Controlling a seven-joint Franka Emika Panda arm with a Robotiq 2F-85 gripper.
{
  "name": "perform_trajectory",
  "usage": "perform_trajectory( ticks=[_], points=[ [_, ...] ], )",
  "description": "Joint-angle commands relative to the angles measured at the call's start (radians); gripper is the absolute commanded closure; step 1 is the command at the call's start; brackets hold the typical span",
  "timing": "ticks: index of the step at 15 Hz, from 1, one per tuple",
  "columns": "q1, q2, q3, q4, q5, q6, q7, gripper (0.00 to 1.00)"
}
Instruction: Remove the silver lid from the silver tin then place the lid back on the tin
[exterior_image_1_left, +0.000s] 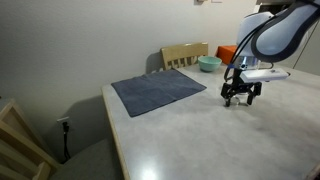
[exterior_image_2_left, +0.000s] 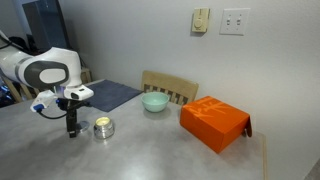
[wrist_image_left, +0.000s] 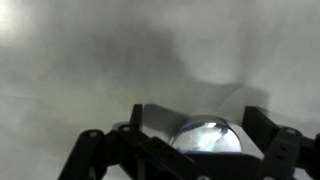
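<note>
- Wrist view: pincer (wrist_image_left: 190, 160) spread wide, grasping nothing; silver lid (wrist_image_left: 208, 138) low between its finger links, seen only here from above.
- In an exterior view: tin (exterior_image_2_left: 103, 127) on tabletop (exterior_image_2_left: 150, 150), just right of pincer; teal bowl (exterior_image_2_left: 154, 102) farther back, orange box (exterior_image_2_left: 214, 123) well right.
- In an exterior view: tin not made out near pincer (exterior_image_1_left: 240, 97).
- Insides of tin and bowl: cannot tell.

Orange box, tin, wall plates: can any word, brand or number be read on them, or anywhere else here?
None can be read.
The orange box shows no readable print.
The tin and bowl bear no visible marks.
The wall plates are too small to show any lettering.
</note>
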Motion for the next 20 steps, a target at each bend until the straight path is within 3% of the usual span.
perform_trajectory(
  ticks=[1,13,20],
  points=[
    [0.024,0.014,-0.027,0.021,-0.047,-0.012,-0.023,0.00],
    [-0.087,0.038,0.044,0.061,0.035,0.044,-0.308,0.00],
    [-0.092,0.076,0.059,0.084,0.070,0.010,-0.321,0.00]
  ],
)
